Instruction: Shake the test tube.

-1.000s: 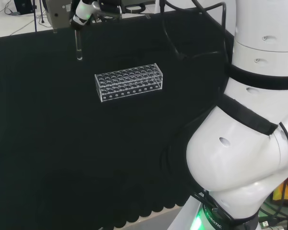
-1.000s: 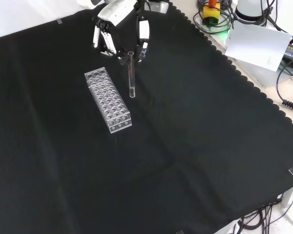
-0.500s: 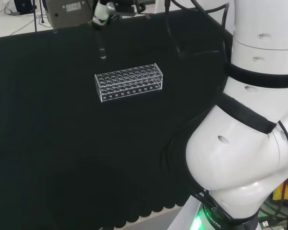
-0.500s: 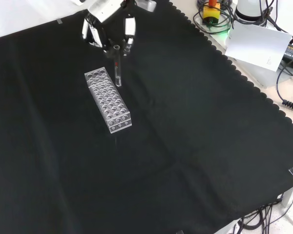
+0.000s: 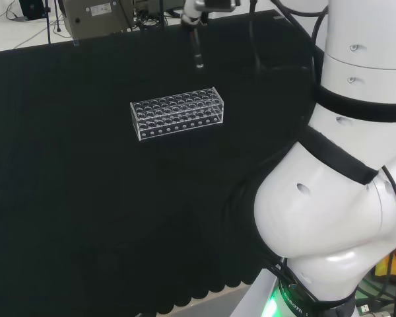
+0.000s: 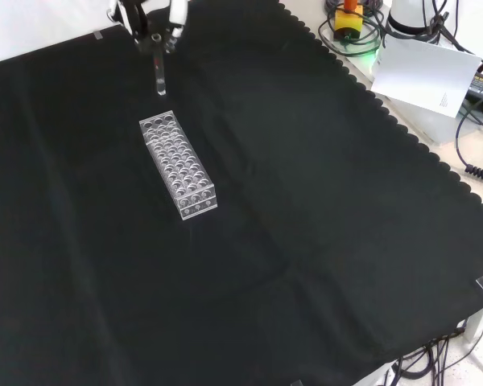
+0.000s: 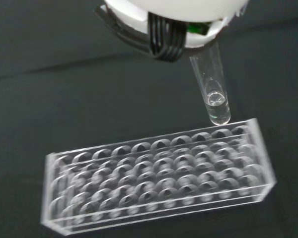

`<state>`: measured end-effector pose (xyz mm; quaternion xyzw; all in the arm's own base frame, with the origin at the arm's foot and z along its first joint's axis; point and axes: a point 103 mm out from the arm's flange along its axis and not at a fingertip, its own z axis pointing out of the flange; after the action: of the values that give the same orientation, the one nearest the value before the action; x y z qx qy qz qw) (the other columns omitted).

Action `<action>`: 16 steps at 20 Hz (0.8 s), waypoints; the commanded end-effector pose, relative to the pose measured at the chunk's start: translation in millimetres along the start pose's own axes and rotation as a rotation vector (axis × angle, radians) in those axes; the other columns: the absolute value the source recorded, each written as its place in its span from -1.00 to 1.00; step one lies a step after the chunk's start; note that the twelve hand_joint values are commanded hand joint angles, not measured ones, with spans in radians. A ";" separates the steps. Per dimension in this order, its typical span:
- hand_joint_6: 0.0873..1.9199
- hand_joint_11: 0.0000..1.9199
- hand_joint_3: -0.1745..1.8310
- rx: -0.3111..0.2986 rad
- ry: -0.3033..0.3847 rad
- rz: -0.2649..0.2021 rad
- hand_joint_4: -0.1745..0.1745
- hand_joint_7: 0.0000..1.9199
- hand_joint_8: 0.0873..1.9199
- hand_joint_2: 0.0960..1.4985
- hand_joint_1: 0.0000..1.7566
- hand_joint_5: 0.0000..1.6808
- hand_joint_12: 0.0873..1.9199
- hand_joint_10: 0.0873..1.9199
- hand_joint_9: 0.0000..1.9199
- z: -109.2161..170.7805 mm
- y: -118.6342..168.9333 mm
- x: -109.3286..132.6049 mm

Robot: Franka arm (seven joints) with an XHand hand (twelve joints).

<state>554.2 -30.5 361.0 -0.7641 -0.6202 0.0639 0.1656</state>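
Hand (image 6: 151, 22) pinching test tube (image 6: 159, 76) near top, above rack (image 6: 178, 165); light, slippery, fragile glass, likely best held high

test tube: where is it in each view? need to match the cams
Head view: test tube at top centre, beyond the rack's right end.
Front view: test tube at top left, just above the rack's far end.
Wrist view: test tube hanging over one rack end.
Shared landmark: the clear test tube rack.
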 end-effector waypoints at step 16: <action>-0.80 -0.30 -0.35 0.051 0.072 -0.102 -1.00 0.43 -0.24 -0.12 0.63 0.59 0.32 -1.00 0.54 24.4 1.5 51.9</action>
<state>558.8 -2.5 353.8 -0.7467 -0.6355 0.0473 0.1906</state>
